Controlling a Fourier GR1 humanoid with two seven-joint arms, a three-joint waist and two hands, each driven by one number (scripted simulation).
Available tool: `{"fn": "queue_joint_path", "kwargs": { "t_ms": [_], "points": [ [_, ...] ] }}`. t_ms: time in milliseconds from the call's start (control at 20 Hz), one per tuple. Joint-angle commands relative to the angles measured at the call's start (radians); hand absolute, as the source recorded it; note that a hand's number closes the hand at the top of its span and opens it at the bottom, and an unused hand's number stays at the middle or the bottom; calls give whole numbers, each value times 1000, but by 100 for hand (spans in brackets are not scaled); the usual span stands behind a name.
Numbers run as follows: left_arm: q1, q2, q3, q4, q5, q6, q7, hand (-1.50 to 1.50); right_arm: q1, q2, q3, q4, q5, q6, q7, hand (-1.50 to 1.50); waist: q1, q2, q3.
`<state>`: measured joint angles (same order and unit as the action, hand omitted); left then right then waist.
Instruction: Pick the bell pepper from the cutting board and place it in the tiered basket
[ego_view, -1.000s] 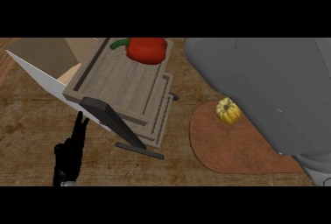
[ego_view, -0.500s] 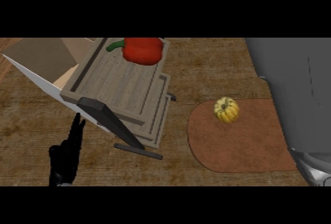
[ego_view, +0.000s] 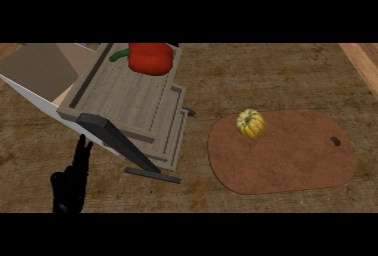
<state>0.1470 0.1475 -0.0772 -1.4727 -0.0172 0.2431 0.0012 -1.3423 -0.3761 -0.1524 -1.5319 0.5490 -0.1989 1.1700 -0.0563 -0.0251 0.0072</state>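
No text, label, brand, number or sign can be read on anything at the counter: the wooden tiered basket (ego_view: 133, 107), the brown cutting board (ego_view: 288, 160) and the wood-grain counter (ego_view: 280, 75) all show plain, unmarked surfaces.

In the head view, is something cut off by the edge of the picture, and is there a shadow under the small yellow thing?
Head view: the bell pepper is clipped at the upper band, the left hand at the lower one; the yellow squash on the cutting board casts no clear shadow.
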Motion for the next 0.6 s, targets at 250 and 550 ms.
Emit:
{"fn": "queue_joint_path", "kwargs": {
  "t_ms": [250,550],
  "points": [
    [39,-21,7,31,4,14,-2,0,224,-254,-292,-265,-274,260,163,-150,-41,-1,-3],
    [68,8,29,-1,31,-14,18,0,367,-390,-501,-304,-573,394,138,-150,-47,-4,-2]
  ]
}}
